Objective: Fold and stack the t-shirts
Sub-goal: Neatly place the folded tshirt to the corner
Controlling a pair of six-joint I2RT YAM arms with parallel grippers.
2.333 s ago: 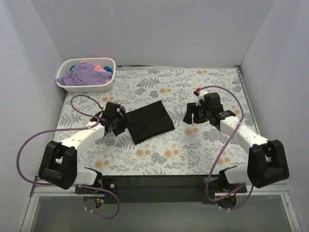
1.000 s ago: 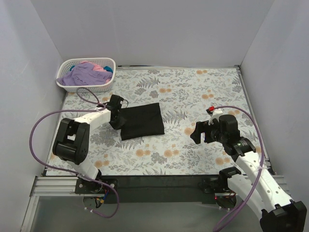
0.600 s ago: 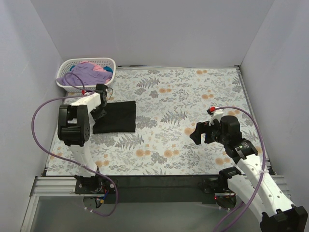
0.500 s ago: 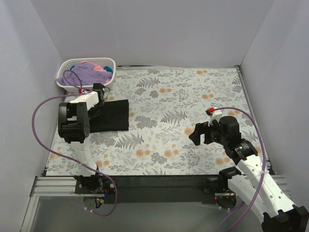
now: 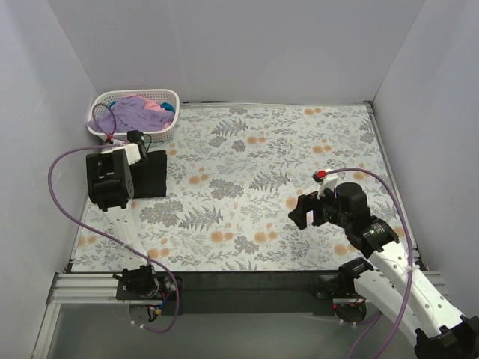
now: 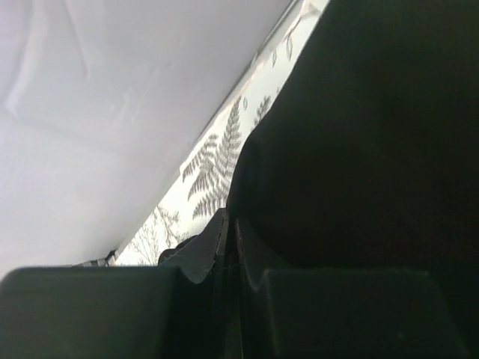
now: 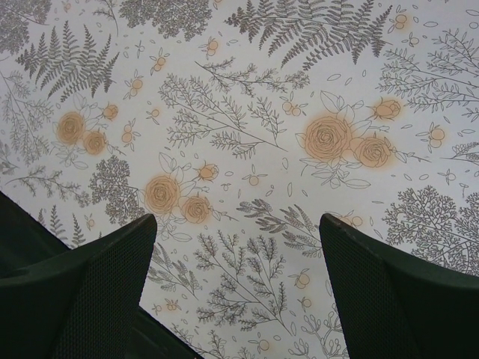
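Shows a black t-shirt [image 5: 152,176] folded into a flat dark rectangle, lying on the left side of a table [image 5: 254,149] under a pale cloth printed with grey ferns and orange flowers. Lies close to the left wall and just in front of a white lattice basket [image 5: 166,127] that stands in the far left corner.

In the basket, a loose heap of clothing: a lavender t-shirt [image 5: 127,114] on top, with pink cloth [image 5: 155,105] and teal cloth [image 5: 169,109] peeking out at its right side.

At the far left edge of the folded shirt, the left gripper [image 5: 141,152], clenched on the fabric. Seen from the left wrist camera: two dark fingers [image 6: 198,262] pressed tightly together, black fabric bulging right at their tips and filling the right half of the view, a strip of fern-printed cloth and the plain wall to the left. Behind the gripper, the left arm [image 5: 108,179], folded back sharply on itself along the left side of the table, with a purple cable [image 5: 56,206] looping off it.

Well apart from the shirt, on the near right part of the table, the right gripper [image 5: 301,212], released and spread wide, pointing left. Seen from the right wrist camera: one finger [image 7: 97,288] at each lower corner of the view, nothing between them but the flowered cloth below.

Around the table, plain pale walls on three sides.
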